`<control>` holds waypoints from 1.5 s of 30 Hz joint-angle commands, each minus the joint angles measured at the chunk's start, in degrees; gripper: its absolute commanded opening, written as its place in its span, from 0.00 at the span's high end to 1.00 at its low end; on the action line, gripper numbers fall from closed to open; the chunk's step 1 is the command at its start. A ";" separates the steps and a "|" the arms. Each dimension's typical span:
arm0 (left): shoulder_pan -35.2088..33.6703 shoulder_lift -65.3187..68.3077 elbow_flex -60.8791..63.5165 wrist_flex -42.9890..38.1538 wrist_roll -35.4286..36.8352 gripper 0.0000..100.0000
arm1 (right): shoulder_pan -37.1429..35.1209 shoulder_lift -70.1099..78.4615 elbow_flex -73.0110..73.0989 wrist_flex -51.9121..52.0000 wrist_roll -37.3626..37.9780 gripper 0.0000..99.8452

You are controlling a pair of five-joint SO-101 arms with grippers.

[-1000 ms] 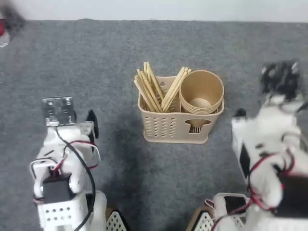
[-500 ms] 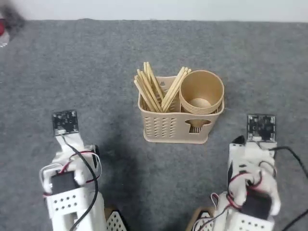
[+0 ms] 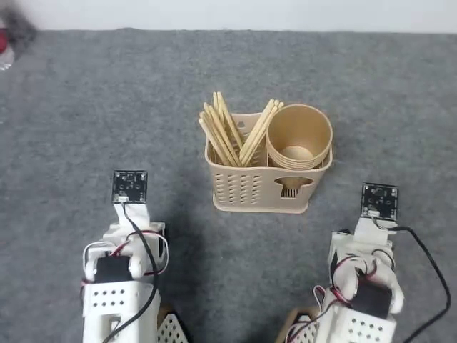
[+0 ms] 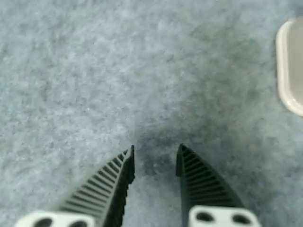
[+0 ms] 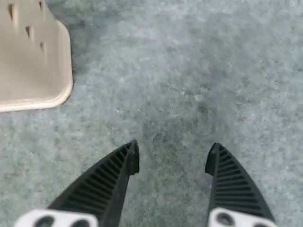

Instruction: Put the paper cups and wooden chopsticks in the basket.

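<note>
Item: beige basket (image 3: 260,189), loaded, on grey mat (image 3: 107,93); two arms parked on the near side of it.

Contents of basket: stacked paper cups (image 3: 300,136), upright, in the compartment nearer the right arm (image 3: 364,279). Wooden chopsticks (image 3: 228,132), a bundle standing on end and fanned in two leaning groups, in the compartment nearer the left arm (image 3: 121,271). Basket wall perforated, with a cut-out handle below the cups. Left gripper (image 4: 155,153): low over the mat, well apart from the basket, whose rounded edge shows off to one side. Its fingers are slightly parted, with nothing between them. Right gripper (image 5: 174,153): low over the mat, near a corner of the basket but apart from it. Its fingers are spread wider, with nothing between them.
</note>
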 commanded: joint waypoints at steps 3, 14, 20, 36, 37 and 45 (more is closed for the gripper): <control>0.88 -0.44 -0.40 0.97 -0.62 0.85 | -2.07 0.40 2.55 -0.66 -3.16 0.77; 0.97 -0.44 -0.40 0.97 -0.53 0.85 | -17.71 0.40 9.32 -3.38 -7.82 0.77; 0.97 -0.44 -0.40 0.97 -0.53 0.85 | -19.91 0.40 9.32 -3.38 -7.82 0.77; 1.23 -0.44 -0.40 0.88 -0.26 0.85 | -14.73 0.40 9.32 -3.38 -7.56 0.77; 1.23 -0.44 -0.40 0.88 -0.26 0.85 | -14.73 0.40 9.32 -3.38 -7.82 0.77; 1.23 -0.44 -0.40 0.88 -0.26 0.85 | -14.55 0.40 9.32 -3.38 -7.74 0.76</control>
